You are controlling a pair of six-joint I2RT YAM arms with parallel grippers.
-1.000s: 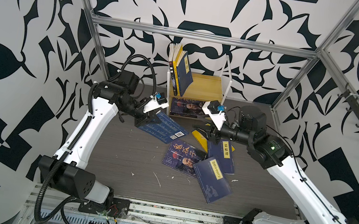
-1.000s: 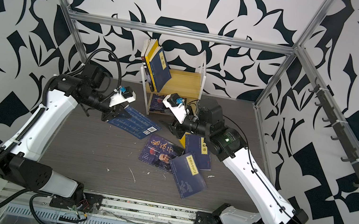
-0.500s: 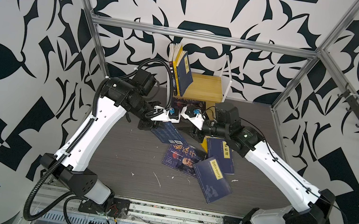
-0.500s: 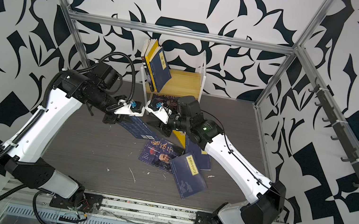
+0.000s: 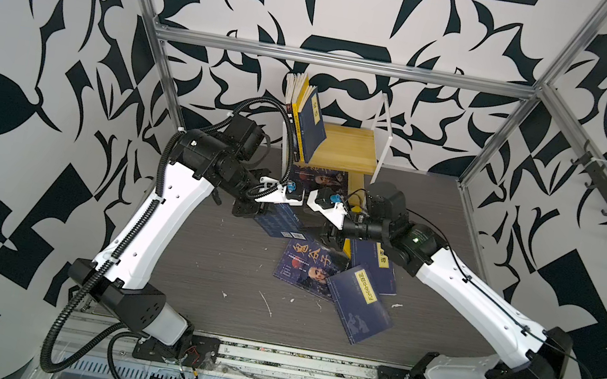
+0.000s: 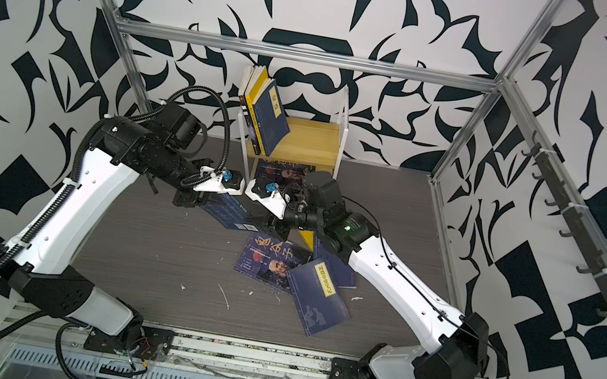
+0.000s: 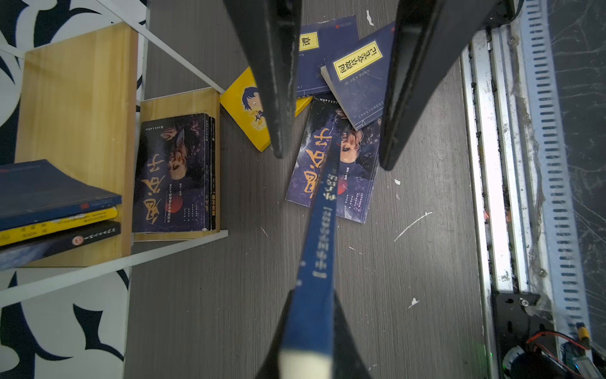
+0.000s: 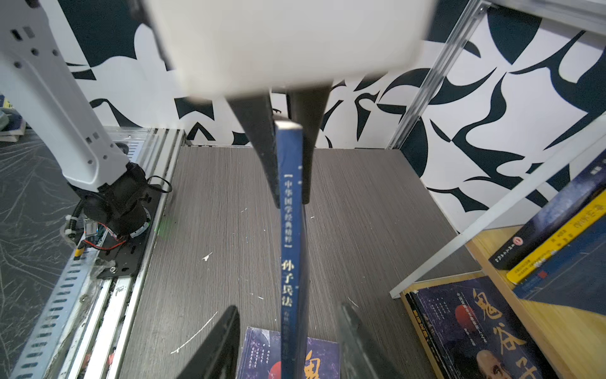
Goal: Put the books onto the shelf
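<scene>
Hold navy book clenched in left pincer; centre released right pincer astride it, then close squarely.

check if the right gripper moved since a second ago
Yes. In a top view the right gripper swung left and frontward, from the right post of the shelf to before its middle; its fingers now straddle the book in the left gripper.

Dark woodgrain tabletop, scuffed white, ringed by black-and-white patterned walls
</scene>
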